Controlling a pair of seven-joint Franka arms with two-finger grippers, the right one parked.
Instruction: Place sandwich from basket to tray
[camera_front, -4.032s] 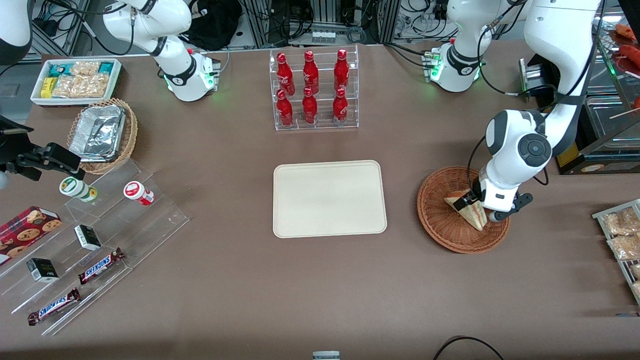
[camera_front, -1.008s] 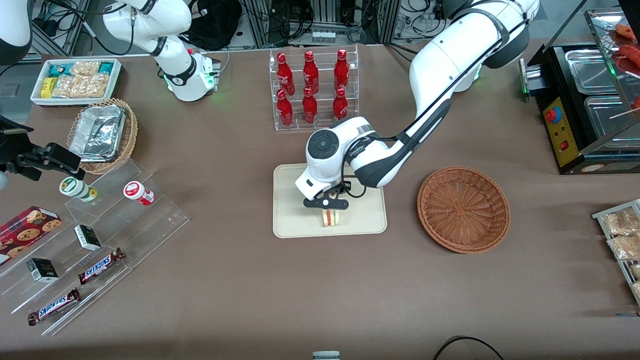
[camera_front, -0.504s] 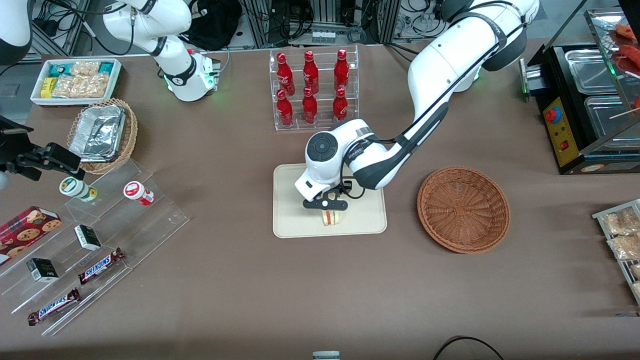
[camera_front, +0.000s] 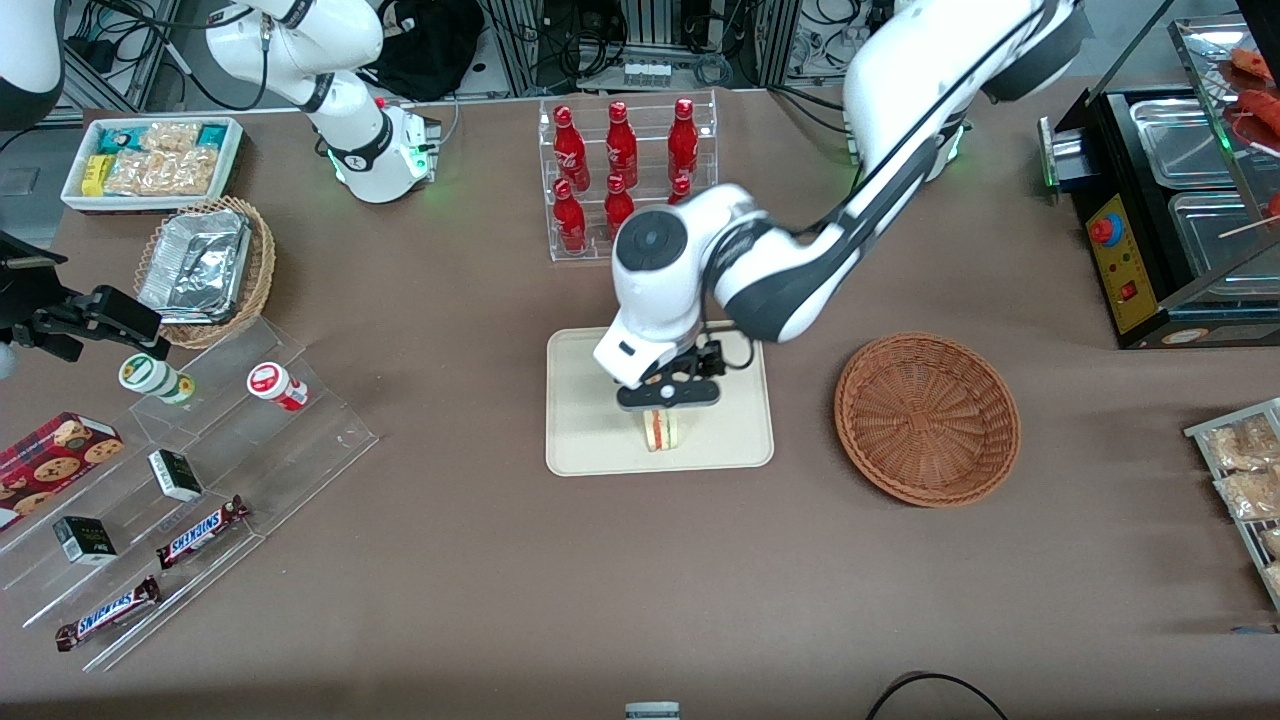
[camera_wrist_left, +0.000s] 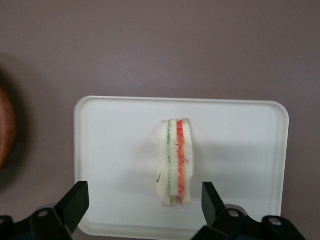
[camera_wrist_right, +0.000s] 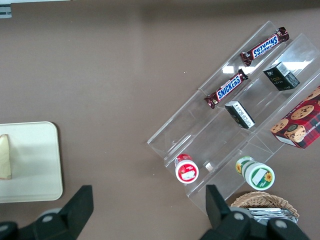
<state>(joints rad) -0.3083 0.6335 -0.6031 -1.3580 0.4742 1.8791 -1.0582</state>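
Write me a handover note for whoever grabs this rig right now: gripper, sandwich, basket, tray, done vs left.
Gripper: open, holding nothing, hanging above the tray directly over the sandwich.
Sandwich: resting on the tray, nearer the front camera's edge of it, filling layers facing up toward the wrist camera, clear of both fingers.
Basket: nothing in it, sitting beside the tray toward the working arm's end of the table.
Done: sandwich is out of the basket and on the tray, released.
Left: probably just pull the arm up and away; nothing else of the job looks open.
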